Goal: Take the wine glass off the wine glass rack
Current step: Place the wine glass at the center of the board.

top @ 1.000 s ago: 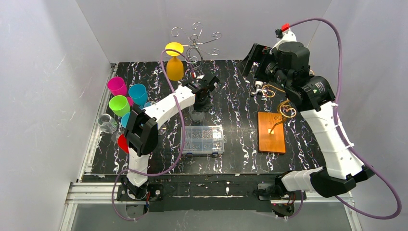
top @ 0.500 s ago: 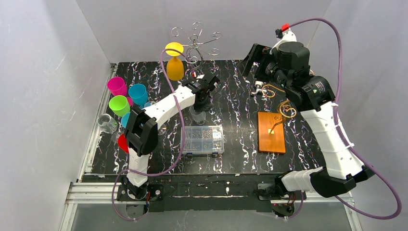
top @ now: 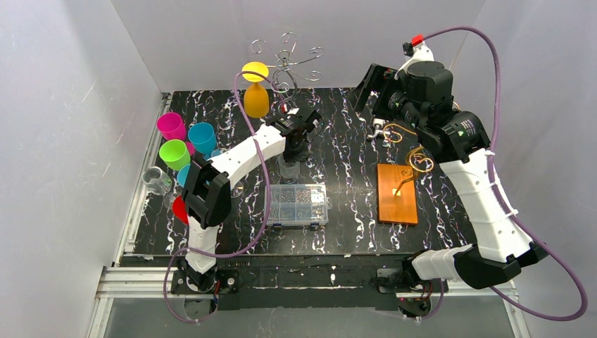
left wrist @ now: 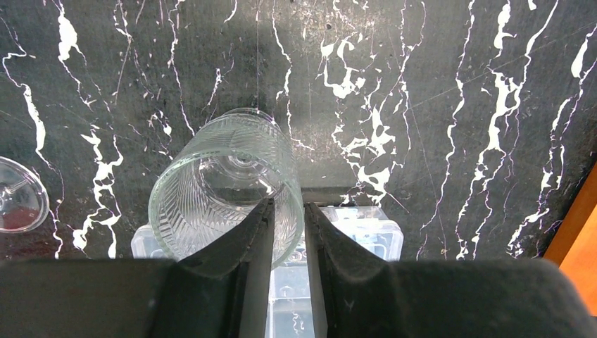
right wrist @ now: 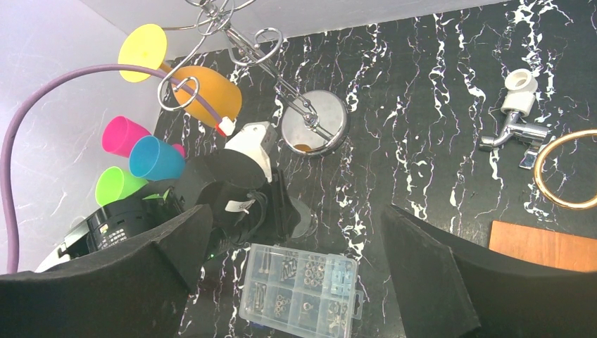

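A yellow-orange plastic wine glass [top: 255, 91] hangs upside down by its foot from the wire wine glass rack [top: 285, 60] at the back; it also shows in the right wrist view [right wrist: 204, 91], with the rack's chrome base [right wrist: 315, 124] beside it. My left gripper [top: 292, 151] is in front of the rack. It is slightly open around the wall of a clear ribbed glass [left wrist: 218, 183], one finger inside and one outside. My right gripper [top: 372, 90] is open and empty [right wrist: 296, 211], held high at the back right.
Pink, blue and green cups [top: 186, 137] and a clear glass [top: 156, 179] stand at the left. A clear screw box [top: 299, 204] lies in front of the left gripper. A wooden board [top: 398, 193], brass rings [top: 420, 160] and a tap [top: 380, 130] lie at the right.
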